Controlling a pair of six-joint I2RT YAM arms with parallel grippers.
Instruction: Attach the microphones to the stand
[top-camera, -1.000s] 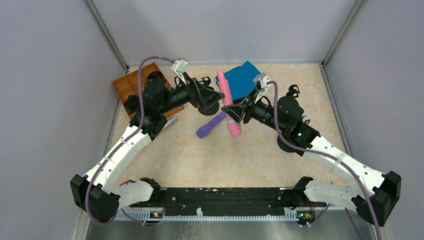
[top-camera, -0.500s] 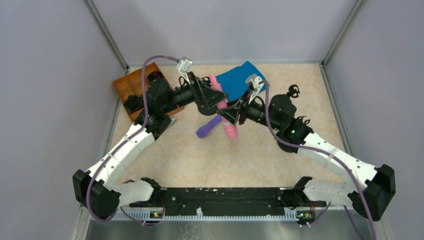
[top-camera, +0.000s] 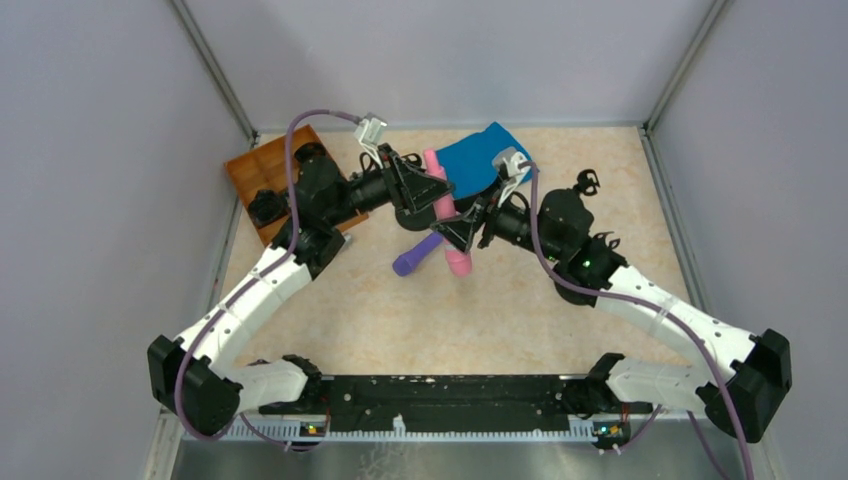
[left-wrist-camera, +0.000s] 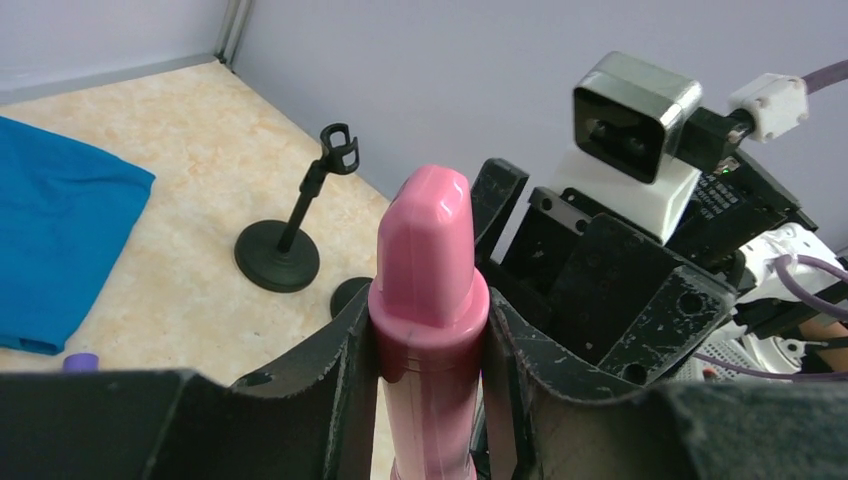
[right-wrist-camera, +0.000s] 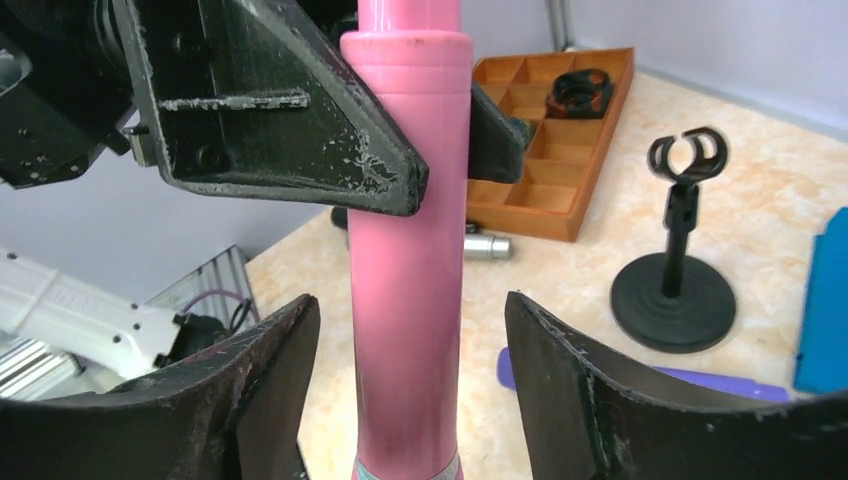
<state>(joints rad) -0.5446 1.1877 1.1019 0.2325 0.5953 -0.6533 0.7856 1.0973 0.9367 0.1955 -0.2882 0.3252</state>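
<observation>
Pink microphone is mid-table, long axis roughly 12-to-6 in the top view, left gripper clamped on its upper body, right gripper spread clear of the shaft; 1 stand stands at 3 o'clock, nearer the right arm.

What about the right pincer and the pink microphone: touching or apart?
Apart. The right wrist view shows a clear gap on each side between the pink microphone and the fingers of the right pincer.
</observation>
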